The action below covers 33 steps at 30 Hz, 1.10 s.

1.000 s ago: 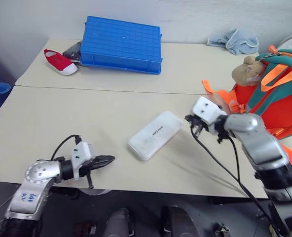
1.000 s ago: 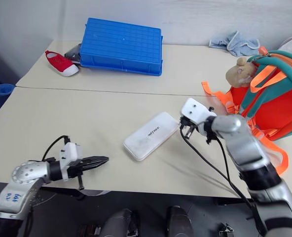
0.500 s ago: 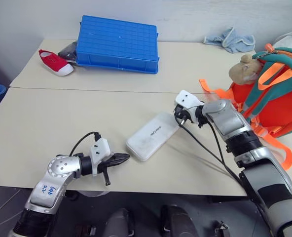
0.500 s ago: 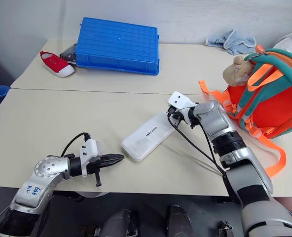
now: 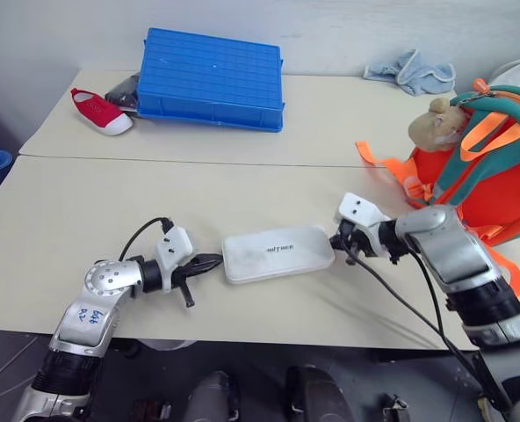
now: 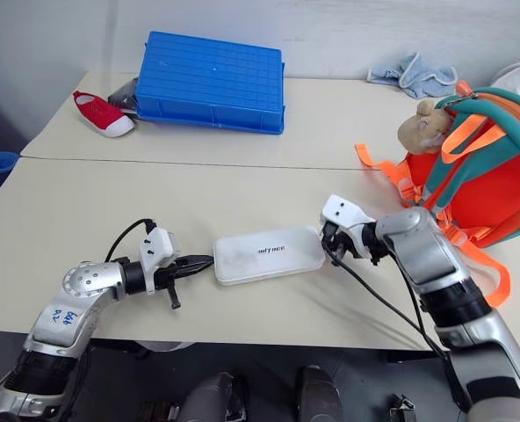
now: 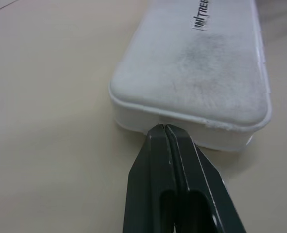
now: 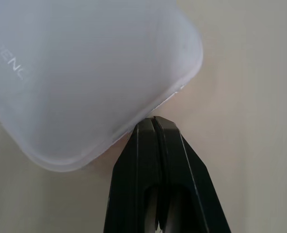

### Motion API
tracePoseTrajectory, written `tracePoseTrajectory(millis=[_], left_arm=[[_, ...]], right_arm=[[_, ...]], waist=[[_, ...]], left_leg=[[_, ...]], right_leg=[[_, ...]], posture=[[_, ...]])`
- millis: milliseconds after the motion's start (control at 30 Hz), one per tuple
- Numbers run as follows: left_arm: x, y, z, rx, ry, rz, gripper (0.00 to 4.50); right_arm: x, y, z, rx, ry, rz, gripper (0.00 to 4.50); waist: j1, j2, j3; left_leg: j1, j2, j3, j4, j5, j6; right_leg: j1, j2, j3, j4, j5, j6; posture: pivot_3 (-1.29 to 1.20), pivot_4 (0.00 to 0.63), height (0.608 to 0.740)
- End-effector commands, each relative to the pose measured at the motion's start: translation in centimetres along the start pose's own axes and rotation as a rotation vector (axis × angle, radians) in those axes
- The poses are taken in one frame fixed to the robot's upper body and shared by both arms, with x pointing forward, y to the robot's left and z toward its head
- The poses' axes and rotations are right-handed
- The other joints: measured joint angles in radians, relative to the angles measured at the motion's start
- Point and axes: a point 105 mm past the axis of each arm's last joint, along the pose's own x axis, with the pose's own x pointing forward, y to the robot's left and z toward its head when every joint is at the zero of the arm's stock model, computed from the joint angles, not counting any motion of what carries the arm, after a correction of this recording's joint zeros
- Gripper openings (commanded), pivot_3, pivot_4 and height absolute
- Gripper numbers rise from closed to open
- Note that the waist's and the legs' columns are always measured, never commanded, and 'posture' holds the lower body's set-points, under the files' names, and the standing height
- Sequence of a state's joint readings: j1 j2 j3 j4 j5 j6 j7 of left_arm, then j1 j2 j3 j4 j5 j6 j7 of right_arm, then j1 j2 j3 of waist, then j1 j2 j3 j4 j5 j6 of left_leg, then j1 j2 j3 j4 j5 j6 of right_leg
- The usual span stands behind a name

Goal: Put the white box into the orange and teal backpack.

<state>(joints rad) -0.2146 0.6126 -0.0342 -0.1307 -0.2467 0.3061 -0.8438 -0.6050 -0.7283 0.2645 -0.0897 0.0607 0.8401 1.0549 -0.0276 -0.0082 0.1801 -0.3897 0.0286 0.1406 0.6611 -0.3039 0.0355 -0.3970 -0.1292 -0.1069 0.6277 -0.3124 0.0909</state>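
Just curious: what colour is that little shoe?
Red shoe with a white sole, clearest in the left eye view.

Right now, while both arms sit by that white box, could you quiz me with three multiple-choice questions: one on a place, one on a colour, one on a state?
1. Where is the white box?
A. Between both grippers
B. Inside the backpack
C. On the crate

2. What colour is the shoe?
A. Green
B. Red
C. Black

3. How are the left gripper fingers?
A. Wide open
B. Holding cloth
C. Shut

Answers: 1 A, the left gripper and right gripper flank its ends; 2 B, red with white sole; 3 C, fingers pressed together at the box's end.
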Motion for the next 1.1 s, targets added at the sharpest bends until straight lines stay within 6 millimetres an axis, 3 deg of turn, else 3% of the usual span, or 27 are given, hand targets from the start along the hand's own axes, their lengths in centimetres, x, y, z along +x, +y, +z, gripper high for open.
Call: tracePoseTrajectory(millis=[33,233,267,367,433,533,633,733,867,1100], left_arm=[[1.0,-0.6,1.4,0.042,-0.056,-0.052,0.02],[0.3,0.1,0.8,0.013,-0.036,0.005,0.02],[-0.2,0.4,0.4,0.002,-0.017,0.016,0.19],[-2.1,1.5,-0.9,-0.264,0.040,0.009,0.90],[-3.2,2.3,-1.2,-0.453,0.065,-0.021,1.60],[-4.0,2.2,-1.4,-0.697,0.150,-0.110,2.49],[-4.0,2.5,-1.7,-0.933,0.300,-0.118,3.45],[-2.1,3.2,-0.3,-1.031,0.280,-0.142,4.40],[-0.2,2.6,0.9,-1.097,0.311,-0.205,4.46],[2.9,2.2,0.8,-1.174,0.340,-0.182,4.46]], right_arm=[[-0.8,3.1,0.9,-0.027,-0.058,0.076,0.00],[-3.2,3.4,-2.5,-0.016,0.039,-0.034,0.00],[-3.8,3.7,-3.0,-0.019,0.049,-0.042,0.00],[-5.1,4.6,-4.3,0.036,0.014,-0.069,0.00],[-5.7,4.5,-5.7,0.057,0.027,-0.125,0.00],[-6.1,4.2,-7.6,0.047,0.041,-0.201,0.00],[-5.8,3.7,-7.0,-0.014,-0.071,-0.266,0.00],[-4.9,3.6,-5.9,-0.037,-0.229,-0.279,0.00],[-3.3,4.1,-6.1,-0.071,-0.258,-0.246,0.00],[-1.7,4.0,-3.5,-0.098,-0.321,-0.205,0.00]], waist=[[0.002,0.000,0.000],[0.008,0.000,0.000],[0.010,0.000,0.000],[0.023,-0.001,0.000],[0.025,-0.001,0.000],[0.029,-0.002,0.000],[0.034,-0.005,-0.001],[0.032,-0.005,-0.002],[0.036,-0.005,-0.002],[0.032,-0.005,-0.002]], left_leg=[[0.000,0.000,0.000,0.000,0.000,0.000],[0.000,0.000,-0.001,0.000,-0.001,0.000],[0.000,0.000,-0.001,0.000,-0.002,0.000],[0.000,0.000,-0.001,0.000,-0.002,-0.001],[0.000,0.000,-0.001,0.000,-0.002,-0.001],[0.001,0.000,-0.002,0.001,-0.002,-0.001],[0.002,-0.001,-0.003,0.001,-0.003,-0.002],[0.003,-0.002,-0.001,0.002,-0.002,-0.001],[0.003,-0.002,0.000,0.003,-0.001,0.000],[0.003,-0.001,0.000,0.005,0.000,0.000]], right_leg=[[0.000,0.000,0.000,0.000,0.000,0.000],[0.000,-0.001,0.000,-0.001,0.000,0.000],[0.000,-0.001,0.000,-0.002,0.000,0.000],[0.001,0.000,0.000,-0.002,0.000,0.000],[0.001,0.000,0.000,-0.002,0.000,0.000],[0.002,0.000,-0.001,0.000,0.000,0.000],[0.004,0.000,-0.001,-0.001,0.000,0.001],[0.004,0.001,-0.001,0.000,0.000,0.001],[0.003,0.006,0.000,0.001,0.000,0.002],[0.004,0.003,0.002,0.001,0.000,0.002]], posture=[[0.00,0.150,0.740],[0.00,0.150,0.740],[0.00,0.150,0.740],[0.00,0.150,0.740],[0.00,0.150,0.740],[0.00,0.150,0.740],[0.00,0.150,0.740],[0.00,0.150,0.740],[0.00,0.150,0.740],[0.00,0.150,0.740]])
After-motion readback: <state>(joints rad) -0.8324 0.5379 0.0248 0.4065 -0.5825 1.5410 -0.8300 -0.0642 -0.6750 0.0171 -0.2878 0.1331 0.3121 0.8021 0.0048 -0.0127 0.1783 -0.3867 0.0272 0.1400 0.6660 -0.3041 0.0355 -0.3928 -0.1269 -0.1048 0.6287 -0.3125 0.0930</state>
